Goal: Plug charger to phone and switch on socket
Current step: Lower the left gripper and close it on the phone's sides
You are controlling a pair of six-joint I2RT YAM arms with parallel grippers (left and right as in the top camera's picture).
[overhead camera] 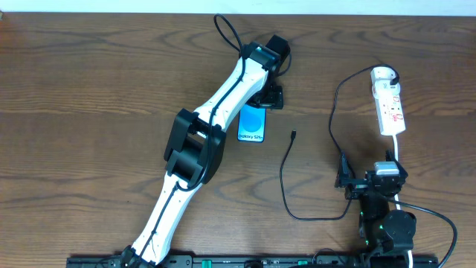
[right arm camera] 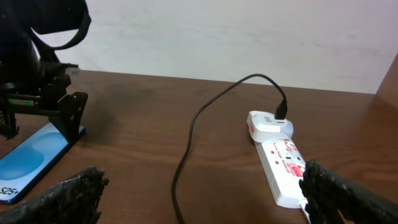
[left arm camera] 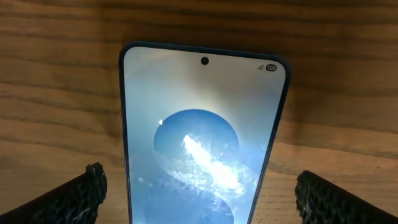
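While the charger point(overhead camera: 282, 179) is lying with its tip loose beside the phone point(overhead camera: 252, 125) near the table's point(overhead camera: 89, 89) middle, plugging and switching are remaining. Left pincer point(left arm camera: 200, 180) is straddling the phone, spread; right pincer point(right arm camera: 202, 177) is hovering spread by the near right corner, the socket point(overhead camera: 390, 108) lying unobstructed toward the far right corner.

Your overhead view looks straight down on the whole brown wooden table point(overhead camera: 89, 89) from high above. Your left wrist view faces down, very near the slim black-edged, blue-screened smartphone point(left arm camera: 202, 143). Your right wrist view sits low and looks across the table toward the pale wall point(right arm camera: 217, 31). All three views share the smartphone. Overhead and right wrist also share the white elongated plastic power strip point(overhead camera: 390, 104).
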